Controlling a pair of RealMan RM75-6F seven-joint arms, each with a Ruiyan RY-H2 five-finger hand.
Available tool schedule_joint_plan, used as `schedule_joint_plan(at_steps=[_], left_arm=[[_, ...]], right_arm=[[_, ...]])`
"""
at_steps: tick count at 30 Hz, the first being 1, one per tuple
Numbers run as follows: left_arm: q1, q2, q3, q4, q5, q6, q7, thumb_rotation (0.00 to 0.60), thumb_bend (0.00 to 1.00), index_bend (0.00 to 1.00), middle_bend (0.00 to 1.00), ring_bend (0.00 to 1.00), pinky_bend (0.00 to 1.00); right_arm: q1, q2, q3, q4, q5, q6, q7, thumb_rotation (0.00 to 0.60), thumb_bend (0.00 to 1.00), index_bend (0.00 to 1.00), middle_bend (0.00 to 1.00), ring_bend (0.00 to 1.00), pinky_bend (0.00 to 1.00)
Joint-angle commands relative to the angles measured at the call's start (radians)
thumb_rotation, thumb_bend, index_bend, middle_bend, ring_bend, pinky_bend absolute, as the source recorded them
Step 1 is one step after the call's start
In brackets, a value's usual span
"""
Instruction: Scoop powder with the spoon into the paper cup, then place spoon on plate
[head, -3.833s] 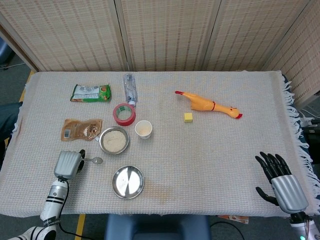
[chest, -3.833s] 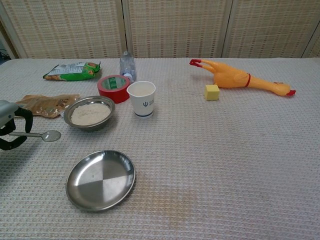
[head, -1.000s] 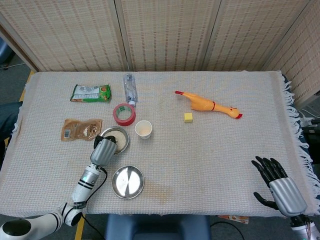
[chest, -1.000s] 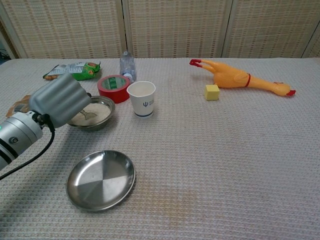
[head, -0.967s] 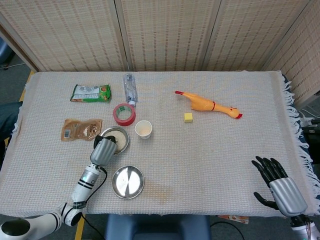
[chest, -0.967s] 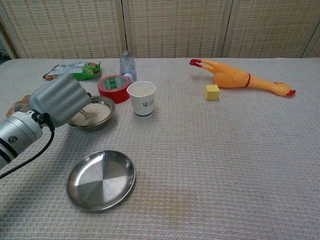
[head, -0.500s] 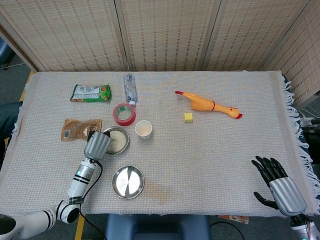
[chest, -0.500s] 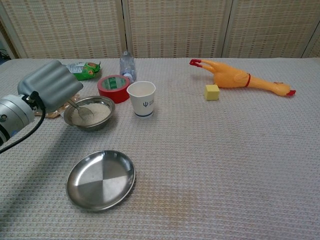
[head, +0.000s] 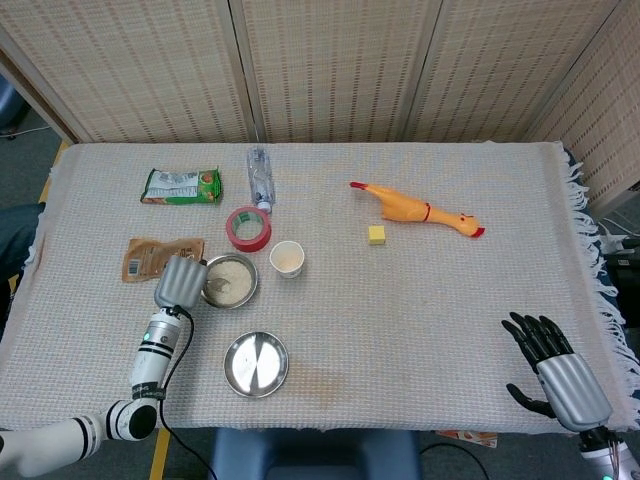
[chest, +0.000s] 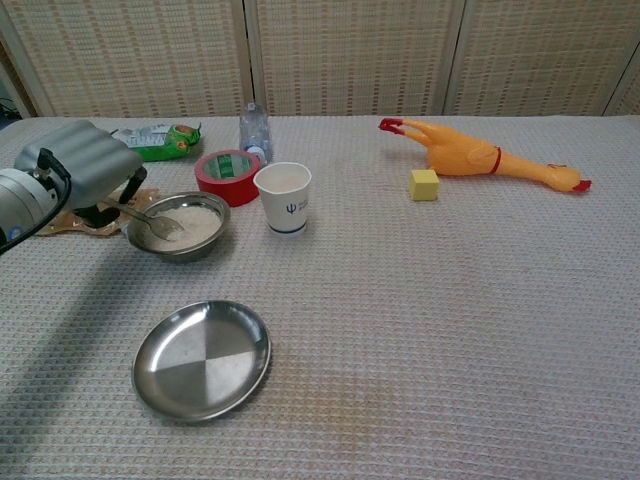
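Observation:
A metal bowl of white powder (head: 229, 280) (chest: 180, 226) sits left of the white paper cup (head: 287, 259) (chest: 283, 197). My left hand (head: 180, 279) (chest: 82, 171) hangs at the bowl's left rim and holds the metal spoon (chest: 152, 220), whose scoop lies in the powder. In the head view the scoop shows in the bowl. The empty steel plate (head: 256, 364) (chest: 202, 359) lies nearer the table's front edge. My right hand (head: 557, 371) stays open over the table's front right corner, holding nothing.
A red tape roll (head: 248, 228), a clear bottle (head: 260, 175), a green snack pack (head: 181, 186) and a brown pouch (head: 159, 258) surround the bowl. A rubber chicken (head: 420, 210) and a yellow cube (head: 376, 234) lie at the right middle. A woven cloth (head: 420, 320) covers the table.
My left hand has drawn back leftward from over the bowl to its left rim, with the spoon still in it and its scoop now lying in the powder. The right hand has stayed put.

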Motion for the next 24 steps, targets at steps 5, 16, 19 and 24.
schedule_joint_plan(at_steps=[5,16,19,24], left_arm=[[-0.032,0.097,-0.052,-0.124,-0.180,-0.064,-0.071,0.600,0.38,0.62,1.00,1.00,1.00],[-0.074,0.196,-0.080,-0.255,-0.302,-0.081,-0.205,0.600,0.38,0.62,1.00,1.00,1.00],[-0.104,0.210,-0.082,-0.275,-0.350,-0.081,-0.204,0.600,0.38,0.62,1.00,1.00,1.00],[-0.173,0.219,-0.095,-0.302,-0.471,-0.097,-0.197,0.600,0.38,0.62,1.00,1.00,1.00]], right_arm=[[-0.002,0.000,-0.001,-0.001,-0.003,0.005,-0.002,0.600,0.15,0.00,0.00,0.00,0.00],[-0.001,0.003,-0.005,-0.002,-0.008,0.004,0.002,0.600,0.15,0.00,0.00,0.00,0.00],[-0.001,0.003,-0.006,-0.002,-0.011,0.005,0.002,0.600,0.15,0.00,0.00,0.00,0.00],[0.001,0.003,-0.007,-0.001,-0.009,-0.002,0.003,0.600,0.15,0.00,0.00,0.00,0.00]])
